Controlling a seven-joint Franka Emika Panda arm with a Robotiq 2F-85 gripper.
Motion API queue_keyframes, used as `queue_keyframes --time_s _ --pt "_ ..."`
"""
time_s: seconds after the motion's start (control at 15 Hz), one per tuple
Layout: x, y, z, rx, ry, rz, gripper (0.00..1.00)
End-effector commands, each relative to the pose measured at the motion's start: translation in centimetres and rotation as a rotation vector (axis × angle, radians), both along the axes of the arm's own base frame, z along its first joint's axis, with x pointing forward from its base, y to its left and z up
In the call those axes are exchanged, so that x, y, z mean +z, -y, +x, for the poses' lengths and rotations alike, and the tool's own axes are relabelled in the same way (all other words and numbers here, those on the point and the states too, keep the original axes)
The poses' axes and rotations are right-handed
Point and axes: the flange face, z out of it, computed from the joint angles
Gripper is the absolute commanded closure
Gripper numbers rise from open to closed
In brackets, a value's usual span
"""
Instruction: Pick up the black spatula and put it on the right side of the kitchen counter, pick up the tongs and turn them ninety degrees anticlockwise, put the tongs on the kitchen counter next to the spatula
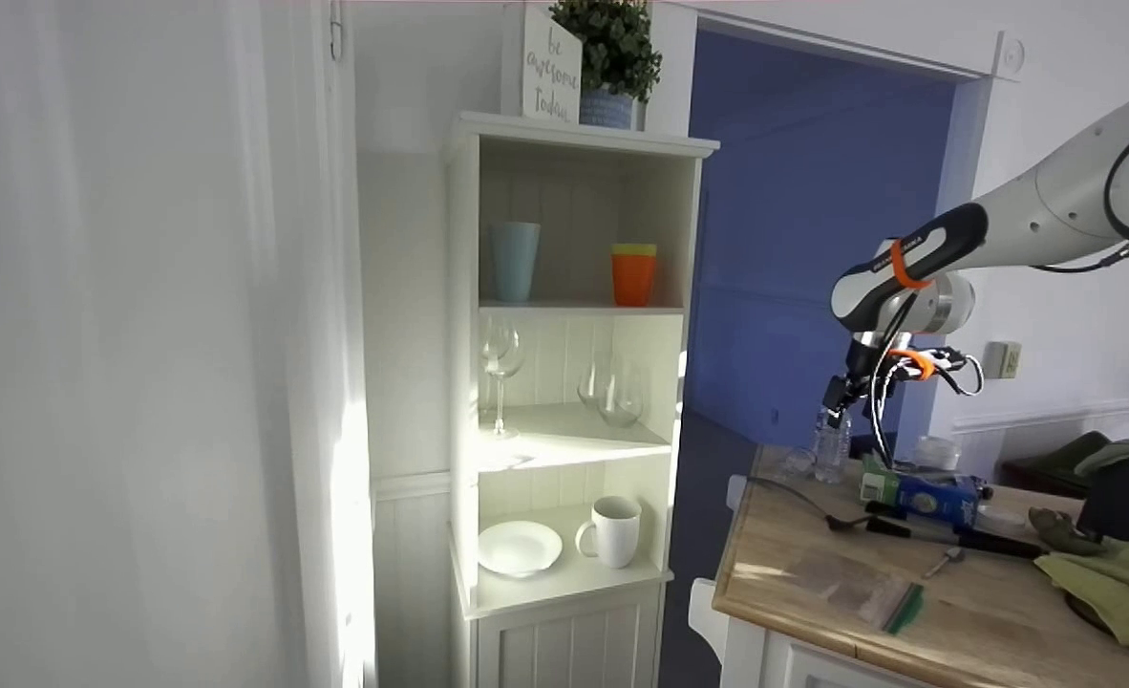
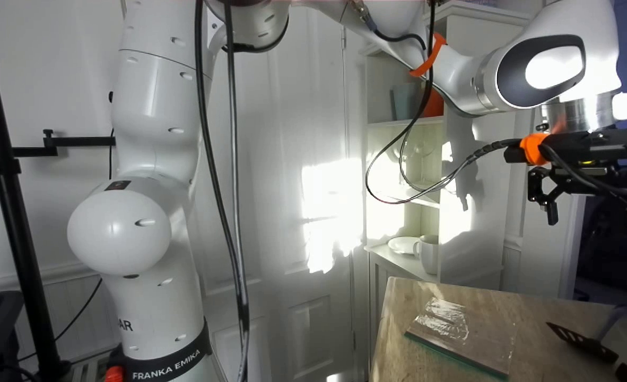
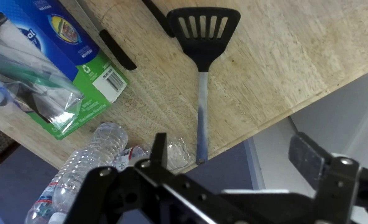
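The black spatula (image 3: 202,40) lies on the light-wood kitchen counter (image 3: 265,77), its slotted head inward and its metal handle reaching over the counter edge. It also shows in both exterior views (image 1: 846,523) (image 2: 578,339). My gripper (image 3: 233,155) is open and empty, above the counter edge, with the handle end between its fingers in the picture but well below them. The gripper shows in both exterior views (image 1: 834,406) (image 2: 593,215). Black-ended pieces (image 3: 117,49) by the box, one with a metal rod, may be the tongs; they are partly out of frame.
A blue and green box (image 3: 87,77) with a plastic bag on it lies beside the spatula. Clear plastic bottles (image 3: 90,149) stand near the counter corner. A clear bag with a green strip (image 1: 904,607) and a green cloth (image 1: 1118,583) lie on the counter. A white shelf cabinet (image 1: 464,382) stands beyond.
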Motion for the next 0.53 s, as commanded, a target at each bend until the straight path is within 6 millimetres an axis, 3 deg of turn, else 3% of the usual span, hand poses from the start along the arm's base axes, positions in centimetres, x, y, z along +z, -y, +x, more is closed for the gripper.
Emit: queue_keyframes --time_s 0.0,0.47 --pt "-3.0 1.0 2.4 -0.029 -0.042 0.004 0.0" --pt "-10.1 3.5 5.5 -0.073 -0.113 0.036 0.0"
